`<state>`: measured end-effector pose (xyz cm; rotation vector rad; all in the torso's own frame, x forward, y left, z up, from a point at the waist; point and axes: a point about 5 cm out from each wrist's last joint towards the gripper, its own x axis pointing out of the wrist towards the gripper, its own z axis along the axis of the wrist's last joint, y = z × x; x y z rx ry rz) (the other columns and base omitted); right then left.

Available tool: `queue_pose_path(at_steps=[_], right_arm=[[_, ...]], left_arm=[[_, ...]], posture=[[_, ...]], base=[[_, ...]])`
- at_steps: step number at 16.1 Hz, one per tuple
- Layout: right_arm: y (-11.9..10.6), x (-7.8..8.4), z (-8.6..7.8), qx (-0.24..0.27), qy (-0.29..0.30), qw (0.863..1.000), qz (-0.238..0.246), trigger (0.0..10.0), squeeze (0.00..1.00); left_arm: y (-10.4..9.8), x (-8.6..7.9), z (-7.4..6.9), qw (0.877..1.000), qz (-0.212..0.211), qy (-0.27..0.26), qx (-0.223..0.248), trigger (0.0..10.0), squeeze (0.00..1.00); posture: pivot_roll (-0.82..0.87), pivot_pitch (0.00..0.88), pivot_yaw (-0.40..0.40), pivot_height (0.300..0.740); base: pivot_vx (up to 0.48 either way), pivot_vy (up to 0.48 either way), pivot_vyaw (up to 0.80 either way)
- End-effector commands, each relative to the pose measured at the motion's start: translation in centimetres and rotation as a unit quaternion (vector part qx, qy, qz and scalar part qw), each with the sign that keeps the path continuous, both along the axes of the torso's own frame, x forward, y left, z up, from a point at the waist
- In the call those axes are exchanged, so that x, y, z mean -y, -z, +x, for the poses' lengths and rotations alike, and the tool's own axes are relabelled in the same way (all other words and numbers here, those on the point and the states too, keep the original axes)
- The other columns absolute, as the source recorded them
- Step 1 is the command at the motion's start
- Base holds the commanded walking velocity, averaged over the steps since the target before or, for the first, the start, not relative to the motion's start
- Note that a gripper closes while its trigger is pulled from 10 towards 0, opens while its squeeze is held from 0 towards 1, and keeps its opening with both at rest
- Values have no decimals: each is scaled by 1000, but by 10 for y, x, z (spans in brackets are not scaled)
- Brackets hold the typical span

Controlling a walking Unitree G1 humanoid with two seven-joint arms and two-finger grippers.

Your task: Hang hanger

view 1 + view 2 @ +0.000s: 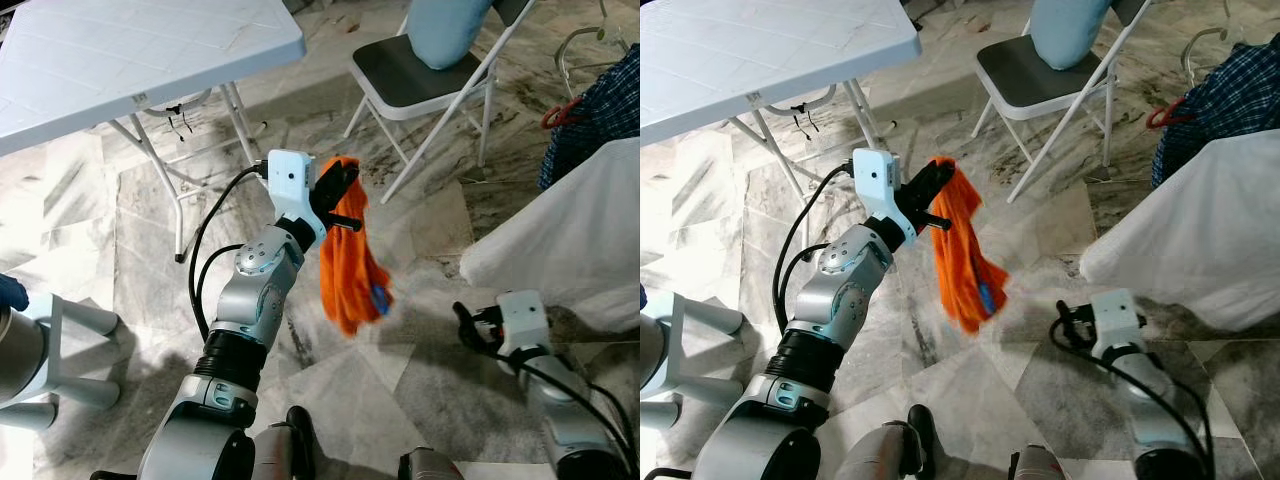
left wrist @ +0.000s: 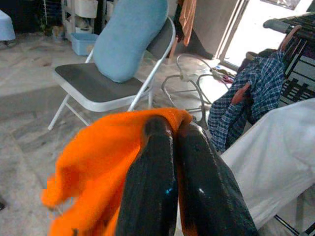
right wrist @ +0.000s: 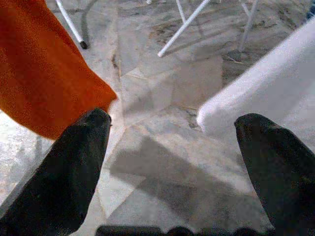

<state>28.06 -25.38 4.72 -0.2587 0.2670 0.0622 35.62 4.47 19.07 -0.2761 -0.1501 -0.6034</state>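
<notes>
Left claw (image 1: 345,195) raised above the floor (image 1: 420,370), fingers clamped on orange cloth (image 1: 350,270) hanging below it. Right claw (image 3: 172,162) low near white sheet (image 1: 570,240), fingers spread wide, empty.

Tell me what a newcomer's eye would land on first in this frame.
The bright orange cloth stands out, hanging mid-air from the left end effector, whose fingers are shut on its top edge. Behind it a grey folding chair carries a light blue cushion, and a white folding table stands to the robot's left. The right end effector hangs low, open, over marble floor.
</notes>
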Motion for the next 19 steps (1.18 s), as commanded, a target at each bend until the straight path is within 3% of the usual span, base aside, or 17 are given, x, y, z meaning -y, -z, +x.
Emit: queue_pose_path(at_steps=[1, 4, 5, 7, 10, 13, 14, 19], right_arm=[[9, -2, -5, -20, 0, 1000, 7, 10000, 0], [15, -15, -12, -30, -40, 998, 35, 10000, 0], [17, -28, -16, -33, -74, 995, 57, 10000, 0], [19, -52, -25, -37, -154, 983, 89, 10000, 0], [20, -77, -36, -51, -223, 963, 140, 10000, 0], [8, -83, -20, 6, -170, 972, 164, 10000, 0], [-1, -88, -9, 40, -141, 970, 196, 10000, 0], [-13, -102, 7, 68, -126, 964, 225, 10000, 0]], left_arm=[[-14, -4, 1, 1000, -8, -3, 25, 4902, 0], [-19, -2, 2, 999, -12, 0, 30, 4941, 0], [-22, -2, 3, 999, -13, 0, 33, 4941, 0], [-27, -4, 7, 999, -15, -5, 38, 4980, 0], [-44, -6, 14, 998, -26, -11, 56, 5373, 0], [-61, -4, 14, 996, -46, -8, 72, 5529, 0], [-69, -3, 13, 995, -56, -4, 78, 5647, 0], [-82, 0, 14, 994, -66, 4, 88, 5843, 0]], posture=[[-82, 218, 148, 740], [-82, 218, 149, 740], [-84, 217, 152, 740], [-87, 216, 153, 740], [-89, 215, 152, 740], [-85, 219, 152, 740], [-81, 219, 151, 740], [-54, 221, 161, 740]], base=[[0, 0, 0], [0, 0, 0], [0, 0, 0], [0, 0, 0], [0, 0, 0], [0, 0, 0], [0, 0, 0], [0, 0, 0]])
